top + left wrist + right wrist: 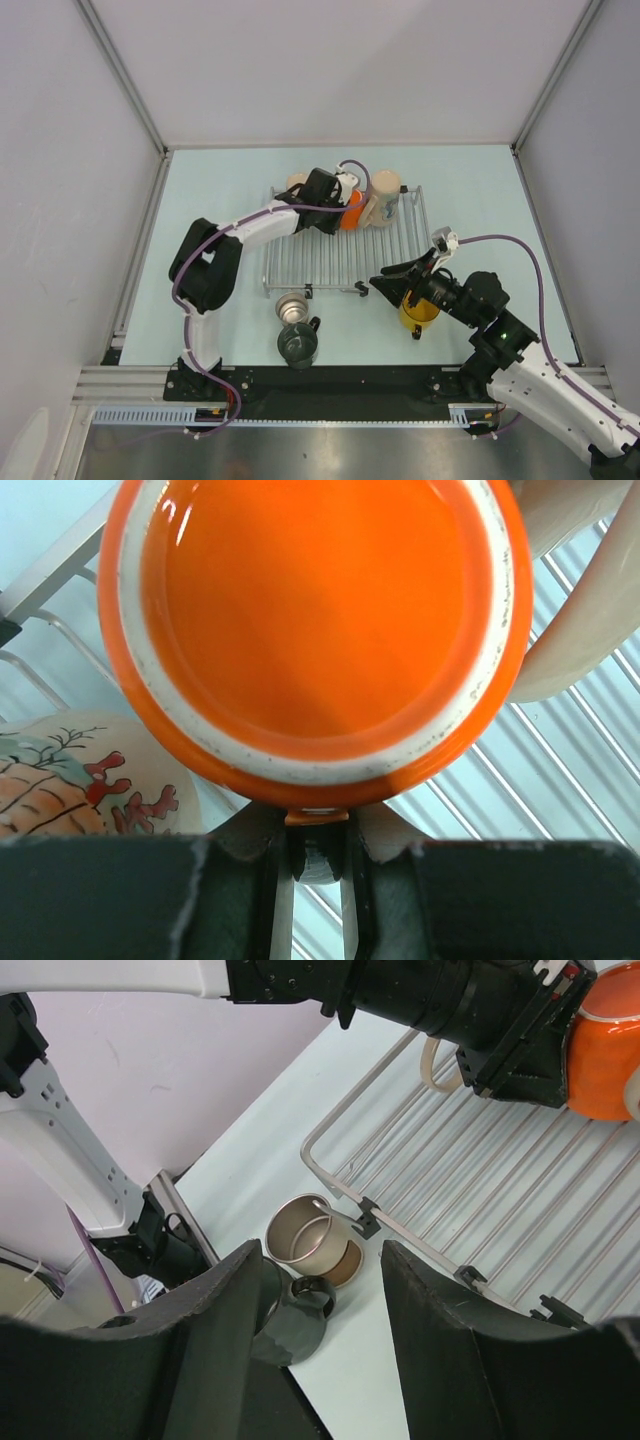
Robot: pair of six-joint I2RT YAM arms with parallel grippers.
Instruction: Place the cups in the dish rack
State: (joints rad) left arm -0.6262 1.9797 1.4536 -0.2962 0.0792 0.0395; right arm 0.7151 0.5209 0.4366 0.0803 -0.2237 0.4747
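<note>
I'm clamping left fingers (250, 840) on the handle of the orange mug (310, 630) to seat it in the rack (580, 780); right fingers (210, 1330) are hanging apart.

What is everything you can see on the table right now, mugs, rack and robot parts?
Dish rack: one, silver wire, middle of the table.
Orange mug: one, orange, at the rack's far end, handle in the left gripper.
Right cream mug: one, cream, on the rack's far right corner.
Left cream mug: one, cream with a printed picture, at the rack's far left corner, partly hidden.
Steel mug: one, shiny metal, on the table by the rack's near edge.
Dark mug: one, grey-green, on the table just nearer than the steel mug.
Yellow mug: one, yellow, on the table in front of the rack's near right corner.
Left gripper: shut on the orange mug's handle.
Right gripper: open, empty, by the rack's near right corner.
</note>
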